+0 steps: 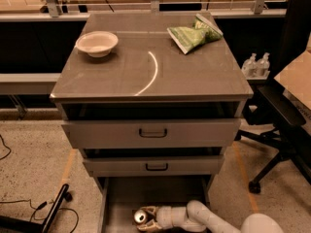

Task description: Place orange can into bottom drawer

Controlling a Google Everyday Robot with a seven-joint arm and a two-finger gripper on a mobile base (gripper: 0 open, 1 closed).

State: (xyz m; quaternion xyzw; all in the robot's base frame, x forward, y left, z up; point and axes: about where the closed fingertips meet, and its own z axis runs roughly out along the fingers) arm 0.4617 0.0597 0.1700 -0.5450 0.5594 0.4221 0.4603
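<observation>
The orange can (141, 216) shows its shiny silver top low in the camera view, inside the open bottom drawer (121, 198), a shallow grey tray under the cabinet. My gripper (147, 218) reaches into the drawer from the right on a white arm and is opening around the can. The can sits close to the drawer's floor; I cannot tell whether it touches it.
Two upper grey drawers with black handles (152, 132) stand slightly pulled out above. On the cabinet top are a cream bowl (97, 43) and a green chip bag (193, 33). A black office chair (286, 115) is at the right. Cables and a black bar (53, 210) lie on the floor left.
</observation>
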